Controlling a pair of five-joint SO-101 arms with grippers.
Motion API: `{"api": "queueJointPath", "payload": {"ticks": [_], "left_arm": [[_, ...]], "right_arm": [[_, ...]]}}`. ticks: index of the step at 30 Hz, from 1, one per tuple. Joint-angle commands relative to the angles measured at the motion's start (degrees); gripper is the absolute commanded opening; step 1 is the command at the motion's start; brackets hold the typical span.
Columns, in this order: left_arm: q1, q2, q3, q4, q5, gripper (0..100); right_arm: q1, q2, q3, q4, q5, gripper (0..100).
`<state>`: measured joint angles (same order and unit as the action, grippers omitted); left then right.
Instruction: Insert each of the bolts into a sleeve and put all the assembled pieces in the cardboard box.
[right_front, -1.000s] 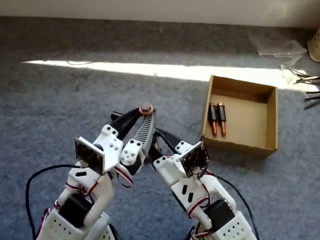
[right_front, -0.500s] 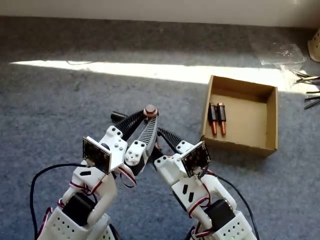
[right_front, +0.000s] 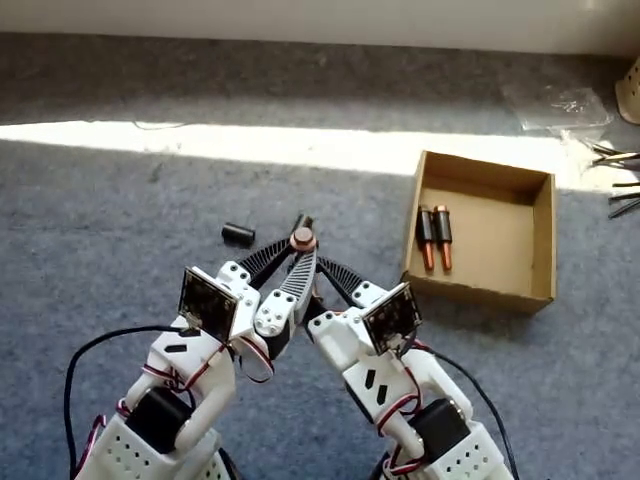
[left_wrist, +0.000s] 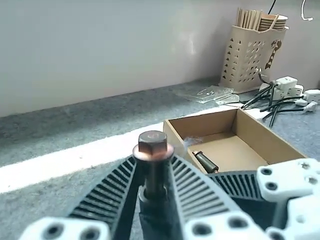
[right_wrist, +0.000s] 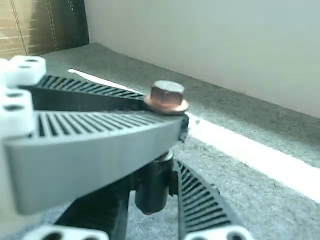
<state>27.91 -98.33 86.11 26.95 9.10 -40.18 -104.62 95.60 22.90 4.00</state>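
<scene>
A copper bolt (right_front: 302, 238) stands head-up between the fingertips of my left gripper (right_front: 299, 248), which is shut on its shaft. In the left wrist view the bolt (left_wrist: 153, 148) runs down into a black sleeve (left_wrist: 156, 212). My right gripper (right_wrist: 152, 197) is shut on that sleeve (right_wrist: 151, 186) just under the left gripper's fingers, with the bolt head (right_wrist: 166, 96) above them. A loose black sleeve (right_front: 238, 235) lies on the carpet to the left. The cardboard box (right_front: 480, 292) at the right holds two assembled pieces (right_front: 434, 238).
Grey carpet with a sunlit strip across the back. Cables (right_front: 618, 185) and a clear plastic bag (right_front: 560, 100) lie beyond the box. A perforated basket of sticks (left_wrist: 254, 50) and a power strip (left_wrist: 290, 87) stand near the wall.
The left arm has come down, bringing the bolt closer to the right gripper. The loose sleeve on the carpet now lies uncovered. The right arm has kept still.
</scene>
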Motion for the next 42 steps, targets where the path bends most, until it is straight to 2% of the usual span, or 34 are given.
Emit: {"api": "queueJointPath", "payload": {"ticks": [1,3,7,9,21,26,32,38,42], "left_arm": [[-1.27,-0.75,-0.66,0.18,-0.09,1],[-1.27,-0.75,-0.84,0.18,-0.09,5],[-1.27,-0.75,-0.66,0.26,-0.09,19],[-1.27,-0.75,-0.66,0.26,-0.09,21],[-1.36,-0.75,-1.01,0.09,-0.26,21],[-1.36,-0.75,-1.01,0.09,-8.26,21],[-1.45,-0.75,-1.01,0.0,-9.49,21],[-6.9,-0.75,-1.01,0.0,-9.49,21],[-8.22,-0.75,-0.84,0.0,-9.49,21]], "right_arm": [[-0.22,-0.75,5.76,-1.45,-0.35,0.5],[-0.22,-0.75,5.76,-1.45,-0.35,0.5],[-0.22,-0.75,5.76,-1.45,-0.35,0.5],[-0.22,-0.75,5.76,-1.45,-0.35,0.5],[-0.22,-0.75,5.76,-1.45,-0.35,0.5],[-0.22,-0.75,5.76,-1.45,-0.35,0.5],[-0.22,-0.75,5.76,-1.45,-0.35,0.5],[-0.22,-0.75,5.76,-1.45,-0.35,0.5],[-0.22,-0.75,5.76,-1.45,-0.35,0.5]]}}
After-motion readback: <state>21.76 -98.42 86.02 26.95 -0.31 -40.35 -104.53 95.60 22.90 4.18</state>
